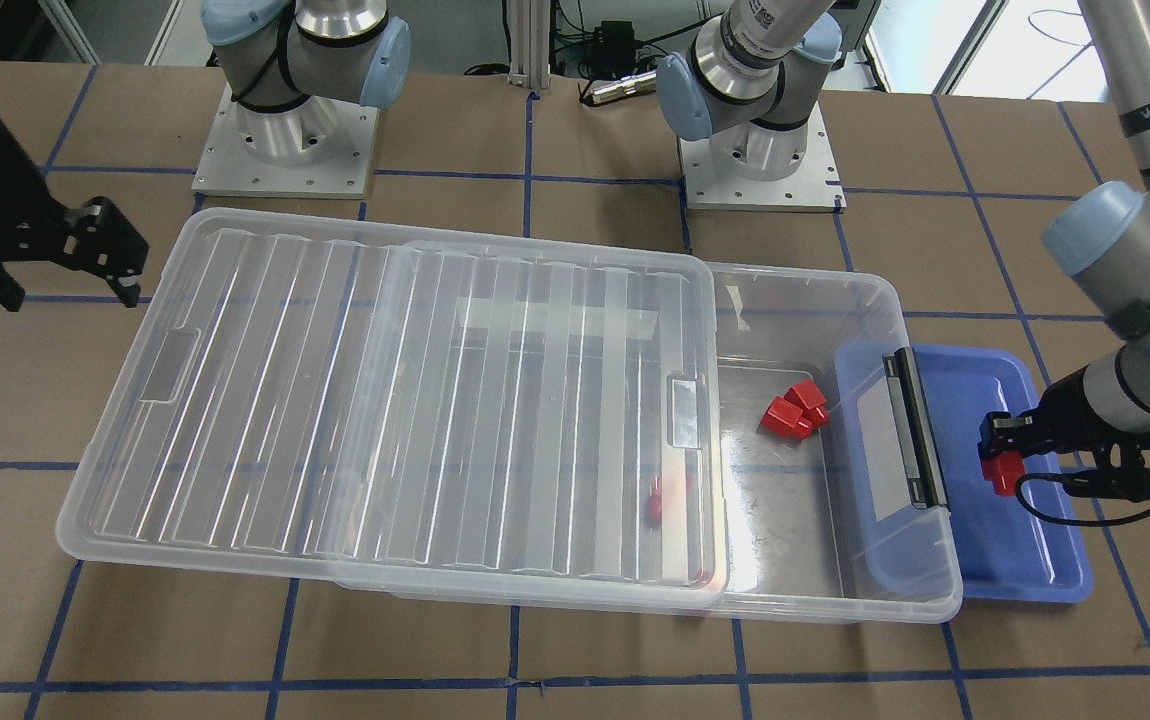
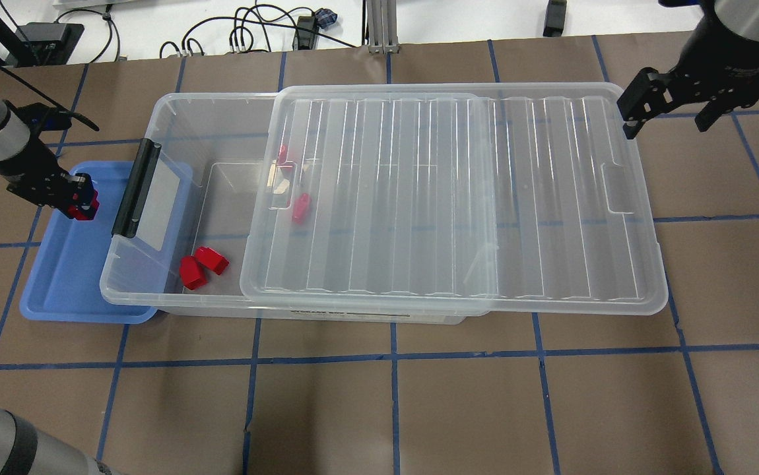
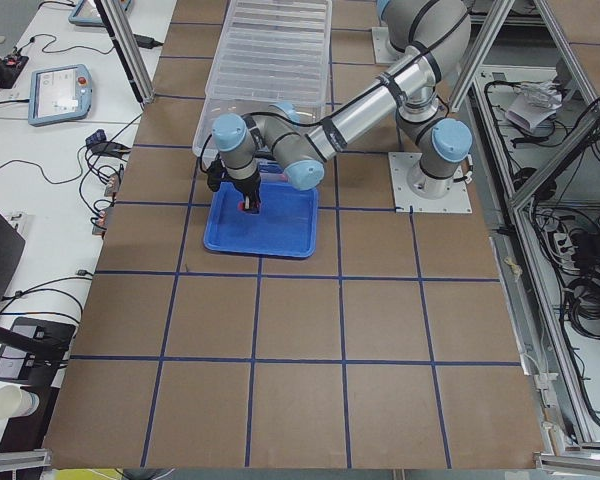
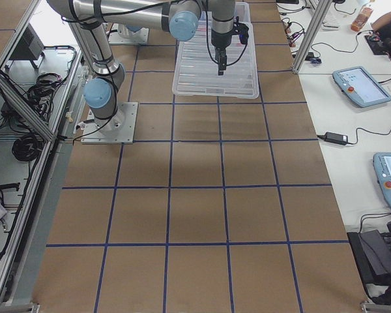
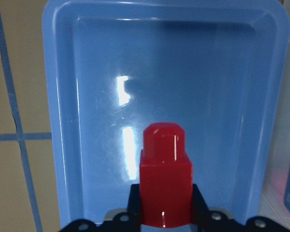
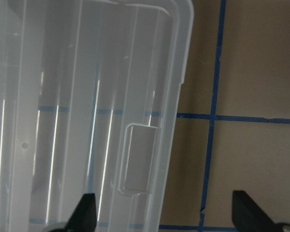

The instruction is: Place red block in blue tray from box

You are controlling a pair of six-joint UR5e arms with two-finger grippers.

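My left gripper (image 1: 1001, 462) is shut on the red block (image 1: 1003, 472) and holds it above the blue tray (image 1: 1025, 560). The block also shows in the left wrist view (image 5: 164, 183), nub pointing away, over the tray floor (image 5: 87, 121), and in the overhead view (image 2: 82, 210) over the tray (image 2: 63, 290). The clear box (image 1: 805, 560) lies lengthwise, its ribbed lid (image 1: 385, 400) slid toward my right side, leaving the latch end open. My right gripper (image 2: 668, 109) is open and empty above the lid's far corner; its fingers (image 6: 87, 212) frame the lid edge.
Two other red blocks (image 1: 793, 410) lie in the box's open end; more red blocks (image 2: 300, 208) show blurred under the lid. The black latch bar (image 1: 913, 428) overhangs the tray's inner edge. Brown table with blue tape grid around.
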